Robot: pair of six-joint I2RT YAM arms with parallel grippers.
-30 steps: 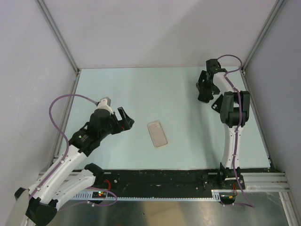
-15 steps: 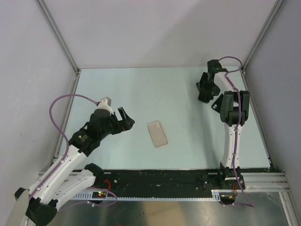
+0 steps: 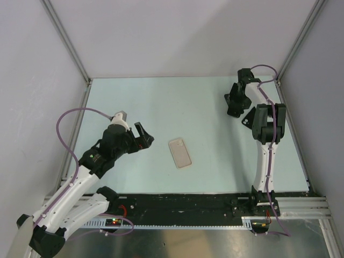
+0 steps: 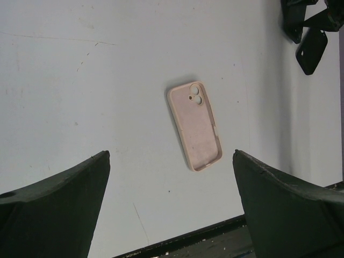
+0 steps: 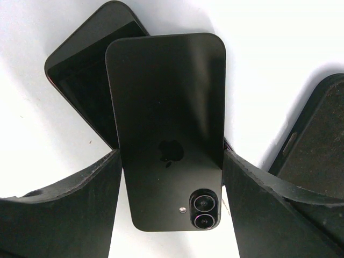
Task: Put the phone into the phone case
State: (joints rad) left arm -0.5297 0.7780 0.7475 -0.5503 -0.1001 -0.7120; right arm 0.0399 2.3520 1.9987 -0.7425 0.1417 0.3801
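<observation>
**Right gripper** (image 3: 234, 106): It is closed across the width of the phone (image 5: 166, 118), one finger (image 5: 70, 209) pressed against each long edge. The phone is black and sits between the jaws with its back facing the wrist camera. Its logo is at mid-body and its twin lenses are at the end nearest the wrist. The other end projects forward past the fingertips.

Directly below the held phone, and skewed out to the gripper's left, lies a dark flat slab (image 5: 75, 70). I cannot tell what it is, nor whether the phone touches it. Beside the right-hand finger lies a black case (image 5: 317, 145), flat on the table (image 3: 161, 102) and clear of the phone.

**Left gripper** (image 3: 145, 134): The jaws stand wide apart with nothing between them. It hovers above the table surface.

**Phone case** (image 4: 194, 126): This case is pale pink and lies flat on the table ahead of the left gripper, apart from both fingers. In the wrist view it shows within the gap between the open jaws. Its camera cut-out is at the end away from the gripper. It lies slightly askew to the gripper's line.

**Relation of parts**: The phone in the right gripper and the pink case are well apart. The case is much nearer the left gripper than the right.
</observation>
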